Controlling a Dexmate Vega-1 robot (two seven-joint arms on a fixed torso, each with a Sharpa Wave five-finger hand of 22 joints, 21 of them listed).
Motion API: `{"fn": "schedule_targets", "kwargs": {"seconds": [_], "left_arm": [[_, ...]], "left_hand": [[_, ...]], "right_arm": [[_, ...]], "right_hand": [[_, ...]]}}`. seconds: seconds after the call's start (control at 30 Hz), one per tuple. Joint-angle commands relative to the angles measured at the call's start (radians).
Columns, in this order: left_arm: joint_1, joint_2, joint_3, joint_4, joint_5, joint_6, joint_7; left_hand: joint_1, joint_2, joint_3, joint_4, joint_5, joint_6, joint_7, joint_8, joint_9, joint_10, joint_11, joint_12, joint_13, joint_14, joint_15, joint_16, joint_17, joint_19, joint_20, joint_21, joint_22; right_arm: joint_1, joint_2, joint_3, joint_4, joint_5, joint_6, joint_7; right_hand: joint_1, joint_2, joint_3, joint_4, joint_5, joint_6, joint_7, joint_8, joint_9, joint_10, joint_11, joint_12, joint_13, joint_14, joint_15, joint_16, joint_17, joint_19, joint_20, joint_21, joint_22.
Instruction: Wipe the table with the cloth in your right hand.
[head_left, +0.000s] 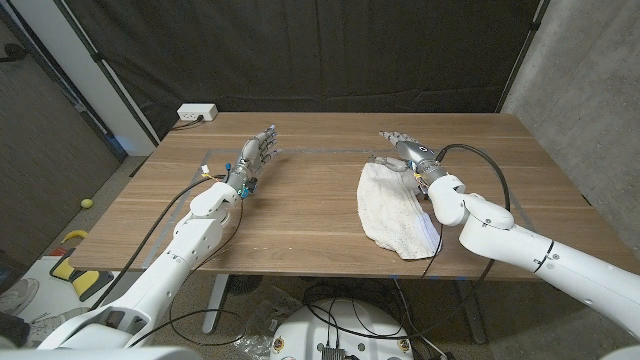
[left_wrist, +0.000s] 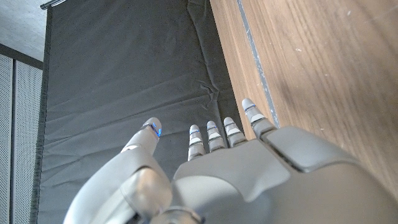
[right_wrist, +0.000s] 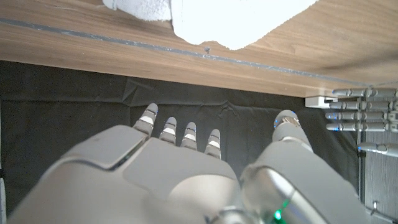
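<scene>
Well, cloth nearly overhangs table edge.

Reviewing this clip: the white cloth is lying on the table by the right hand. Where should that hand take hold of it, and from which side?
The cloth lies loosely folded on the table, so there is a raised fold to pinch. The right hand, fingers extended and holding nothing, sits at its far edge. Probably best to come down from above onto the cloth's far part, fingers pinching a fold of the fabric.

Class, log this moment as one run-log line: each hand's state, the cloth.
left hand: open, idle | right hand: open, beside cloth | cloth: lying on table, unheld
</scene>
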Motion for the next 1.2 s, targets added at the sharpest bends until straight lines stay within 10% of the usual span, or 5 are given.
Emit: {"fn": "schedule_targets", "kwargs": {"seconds": [0.03, 0.4, 0.73, 1.2], "left_arm": [[0.014, 0.008, -0.004, -0.014, -0.008, 0.004, -0.009], [0.016, 0.013, -0.001, -0.02, -0.009, 0.007, -0.015], [0.018, 0.014, -0.001, -0.025, -0.009, 0.009, -0.012], [0.001, 0.011, 0.004, -0.009, -0.006, 0.013, -0.018]], "left_hand": [[0.0, -0.007, -0.002, -0.001, 0.007, -0.004, 0.0, -0.001, 0.003, -0.004, -0.005, 0.005, 0.001, 0.003, 0.003, 0.004, 0.003, -0.003, 0.01, -0.001, 0.002], [-0.003, -0.006, -0.003, 0.001, 0.007, -0.003, 0.003, 0.001, 0.003, -0.009, -0.003, 0.005, 0.001, 0.0, 0.003, 0.004, 0.003, -0.005, 0.007, -0.002, 0.003], [-0.004, -0.005, -0.004, 0.002, 0.008, -0.004, 0.002, 0.001, 0.003, -0.01, -0.002, 0.006, 0.001, -0.001, 0.003, 0.004, 0.003, -0.007, 0.007, -0.002, 0.004], [-0.007, -0.005, -0.005, 0.004, 0.009, -0.004, 0.002, 0.002, 0.003, -0.014, -0.001, 0.007, 0.001, -0.003, 0.0, 0.005, 0.004, -0.008, 0.008, -0.002, 0.004]], "right_arm": [[0.056, -0.019, -0.09, -0.074, -0.074, -0.192, 0.174], [0.092, -0.032, -0.163, -0.086, -0.102, -0.262, 0.278], [0.132, -0.027, -0.217, -0.063, -0.134, -0.288, 0.347], [0.211, -0.009, -0.288, -0.024, -0.165, -0.311, 0.501]], "right_hand": [[-0.012, -0.005, -0.016, 0.012, 0.006, -0.083, 0.016, -0.006, 0.004, -0.08, 0.018, -0.003, 0.004, -0.072, 0.015, -0.001, 0.008, -0.057, 0.003, -0.026, 0.001], [-0.024, 0.016, -0.033, 0.028, 0.009, -0.204, 0.058, 0.0, 0.007, -0.207, 0.066, -0.001, 0.008, -0.178, 0.029, -0.001, 0.012, -0.159, 0.001, -0.044, 0.004], [-0.026, 0.027, -0.034, 0.032, 0.009, -0.184, 0.041, 0.015, 0.007, -0.224, 0.069, 0.004, 0.008, -0.2, 0.029, 0.001, 0.012, -0.198, -0.001, -0.048, 0.005], [0.01, 0.04, -0.028, 0.016, 0.019, -0.25, 0.093, 0.004, 0.007, -0.286, 0.091, 0.003, 0.01, -0.246, 0.04, 0.002, 0.009, -0.241, -0.001, -0.039, 0.008]]}}
